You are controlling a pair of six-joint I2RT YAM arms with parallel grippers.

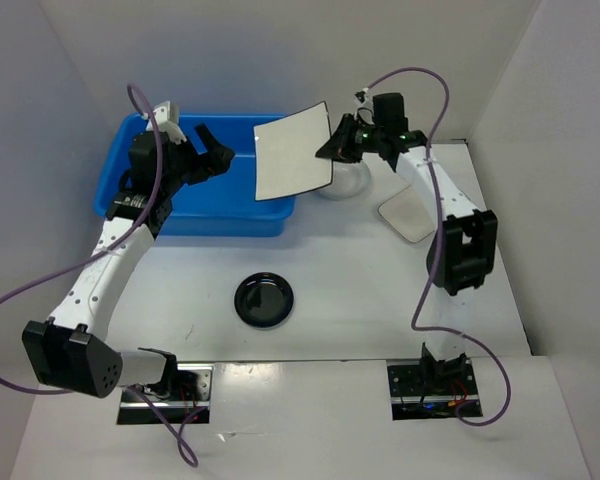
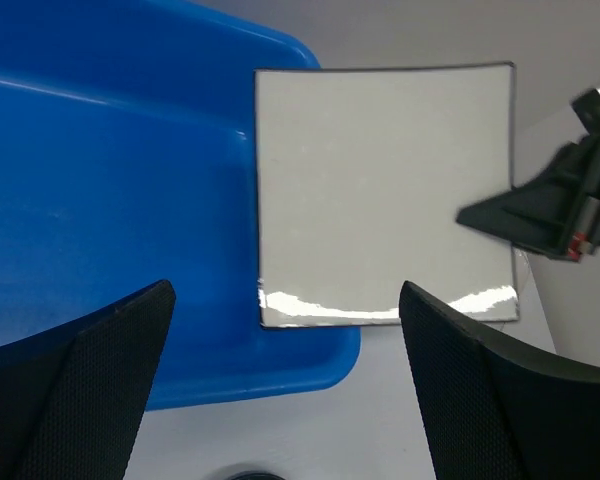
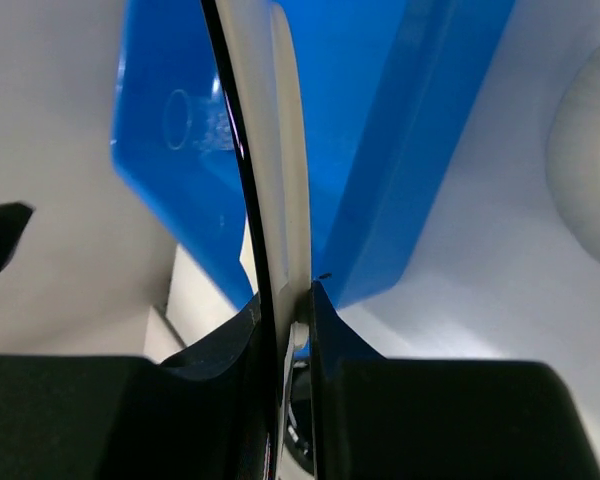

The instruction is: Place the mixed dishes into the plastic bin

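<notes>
My right gripper (image 1: 338, 141) is shut on the right edge of the large square white plate with a dark rim (image 1: 292, 150). It holds the plate tilted in the air over the right end of the blue plastic bin (image 1: 150, 135). The right wrist view shows the plate edge-on (image 3: 270, 150) between the fingers (image 3: 285, 320). My left gripper (image 1: 212, 160) is open and empty above the bin, facing the plate (image 2: 385, 195). The round black saucer (image 1: 264, 299) lies on the table in front. The clear bowl (image 1: 348, 183) sits under my right gripper. The pale plate (image 1: 410, 215) lies to the right. A faint clear ring, perhaps the cup (image 3: 178, 118), shows inside the bin.
White walls close in the table at the back and both sides. The bin (image 2: 110, 180) fills the left of the left wrist view, with my right gripper (image 2: 540, 215) at its right edge. The bowl's rim (image 3: 590, 150) shows right of the bin (image 3: 380, 120).
</notes>
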